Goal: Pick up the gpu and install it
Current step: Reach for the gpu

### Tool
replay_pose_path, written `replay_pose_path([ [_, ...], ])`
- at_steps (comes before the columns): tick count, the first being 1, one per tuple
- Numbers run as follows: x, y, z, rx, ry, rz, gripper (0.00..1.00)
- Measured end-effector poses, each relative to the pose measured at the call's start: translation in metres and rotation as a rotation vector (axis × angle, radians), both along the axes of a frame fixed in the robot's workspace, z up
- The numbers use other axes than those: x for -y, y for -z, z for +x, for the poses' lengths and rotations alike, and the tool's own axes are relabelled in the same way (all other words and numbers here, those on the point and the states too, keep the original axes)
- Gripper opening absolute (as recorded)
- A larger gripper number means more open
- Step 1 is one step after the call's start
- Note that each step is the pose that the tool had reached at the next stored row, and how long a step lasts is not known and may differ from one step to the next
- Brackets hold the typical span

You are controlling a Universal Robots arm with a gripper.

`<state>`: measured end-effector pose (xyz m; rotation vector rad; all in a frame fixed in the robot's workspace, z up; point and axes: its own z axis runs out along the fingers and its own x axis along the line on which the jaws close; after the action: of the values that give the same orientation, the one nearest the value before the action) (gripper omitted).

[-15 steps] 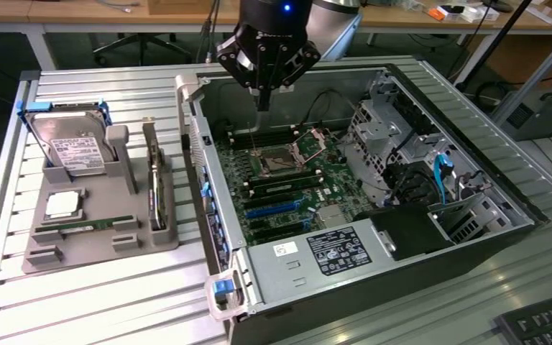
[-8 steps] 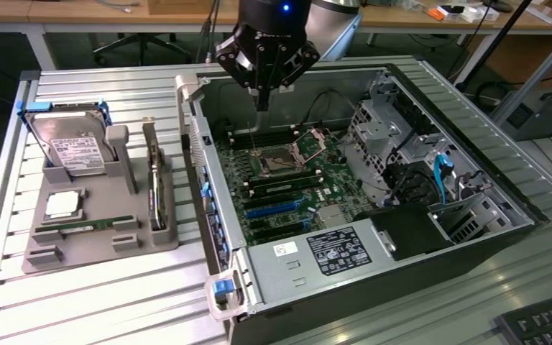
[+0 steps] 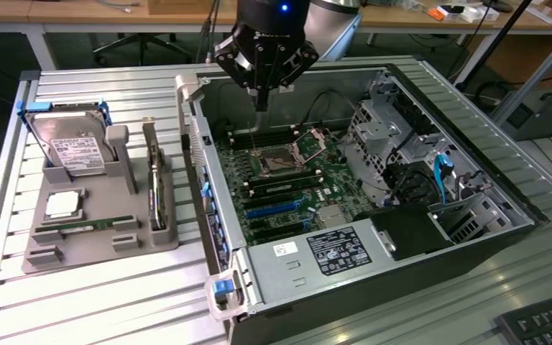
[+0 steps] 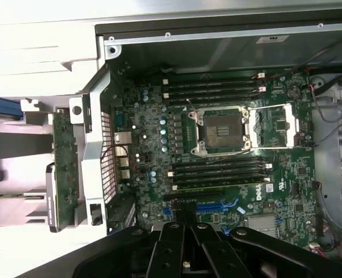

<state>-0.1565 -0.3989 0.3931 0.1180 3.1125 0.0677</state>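
The tool (image 3: 261,103) hangs over the open computer case (image 3: 196,136), near the case's far end in the exterior view. Its fingers are pressed together and there's nothing between them. Straight below sits the motherboard (image 3: 290,183), with the bare processor socket (image 3: 281,159) just beyond the fingertips. The wrist view looks down past the closed tool (image 4: 182,223) onto that same socket (image 4: 223,130) and the dark memory slots on either side of it. The gpu (image 3: 156,183) hasn't been picked up. It stands on edge in the grey holder (image 3: 94,248) on the table (image 3: 113,305), just outside the case wall on the exterior view's left and well apart from the tool. In the wrist view it's a narrow green strip (image 4: 65,168) beside the case frame. The hard drive (image 3: 75,151) stands upright in the same holder, further to the left.
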Motion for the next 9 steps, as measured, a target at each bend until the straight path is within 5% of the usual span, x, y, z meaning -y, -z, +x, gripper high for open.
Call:
replay_pose_path([
  [9, 0.0000, 0.0000, -0.0015, 0.0000, 0.000, -0.0001, 0.11],
])
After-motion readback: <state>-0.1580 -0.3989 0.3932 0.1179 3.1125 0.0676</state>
